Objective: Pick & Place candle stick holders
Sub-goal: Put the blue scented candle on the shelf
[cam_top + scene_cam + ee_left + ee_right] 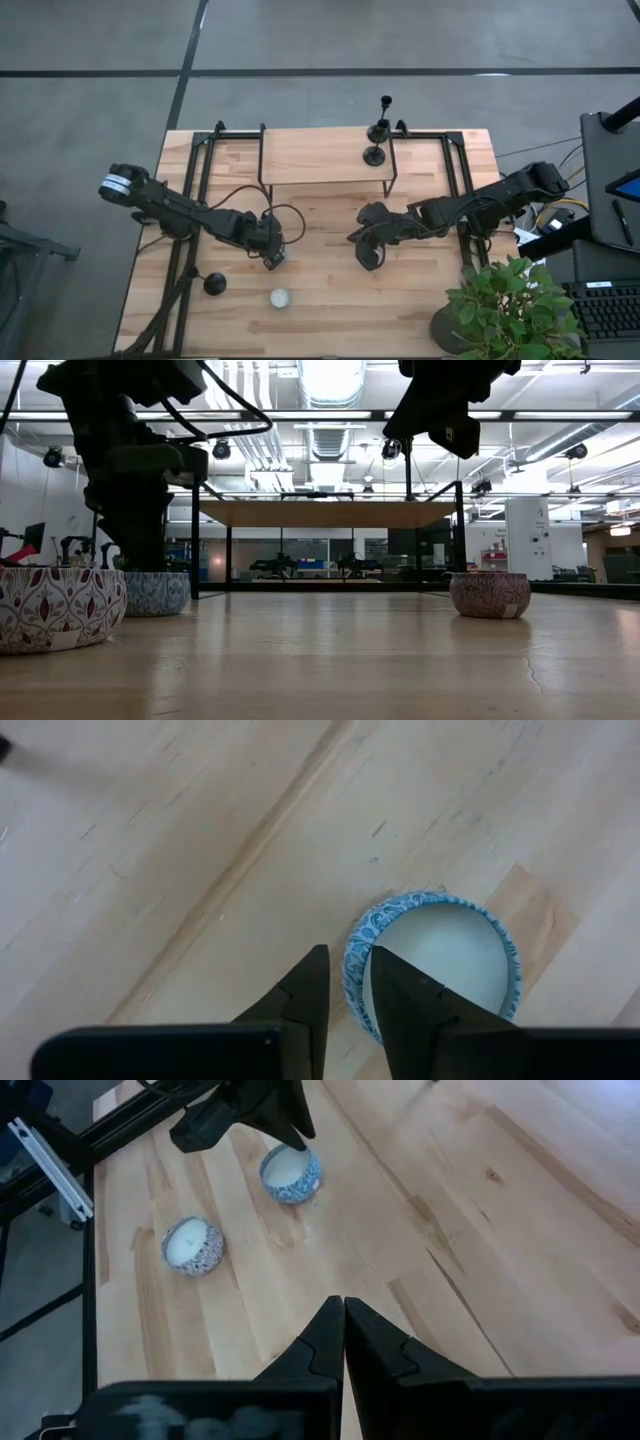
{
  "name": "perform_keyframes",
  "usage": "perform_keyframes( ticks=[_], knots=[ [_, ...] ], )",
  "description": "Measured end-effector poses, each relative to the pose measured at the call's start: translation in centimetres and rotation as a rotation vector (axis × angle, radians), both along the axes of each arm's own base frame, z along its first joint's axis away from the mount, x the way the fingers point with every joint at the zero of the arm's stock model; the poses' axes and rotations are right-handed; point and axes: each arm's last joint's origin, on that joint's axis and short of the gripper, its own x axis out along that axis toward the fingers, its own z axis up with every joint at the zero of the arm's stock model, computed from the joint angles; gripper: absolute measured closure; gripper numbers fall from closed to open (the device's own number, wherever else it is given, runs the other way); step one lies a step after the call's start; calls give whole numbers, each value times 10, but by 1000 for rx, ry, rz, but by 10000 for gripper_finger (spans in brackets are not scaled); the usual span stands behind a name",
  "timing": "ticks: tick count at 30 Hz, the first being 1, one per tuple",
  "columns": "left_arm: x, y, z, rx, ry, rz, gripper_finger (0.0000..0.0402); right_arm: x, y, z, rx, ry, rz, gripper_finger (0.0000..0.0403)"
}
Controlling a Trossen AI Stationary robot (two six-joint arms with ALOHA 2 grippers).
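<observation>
Two black candle stick holders stand by their round bases on the right end of a raised wooden shelf at the table's far side. A round black thing, perhaps a third holder seen from above, stands near the table's left front. My left gripper is down at a blue-patterned candle tin, also shown in the low view, and part open over its rim. My right gripper is shut and empty, held above the table's middle. My left gripper has the blue tin's rim wall between its two fingers, one finger outside the tin and one inside over the white wax. The fingers come from above, pointing down. The tin stands upright with its bottom on the table.
A purple-patterned candle tin stands near the table's front edge. A red-patterned tin shows in the low view. The shelf's black frame legs stand on the table. A potted plant is at the front right corner.
</observation>
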Motion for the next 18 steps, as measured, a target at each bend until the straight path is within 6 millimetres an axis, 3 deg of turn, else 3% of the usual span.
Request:
perform_keyframes(
  ticks=[18],
  knots=[
    [-2, 2, -7, 3, -13, -6, 336, 0, 0, 0, 2, -3, -1, 394]
  ],
)
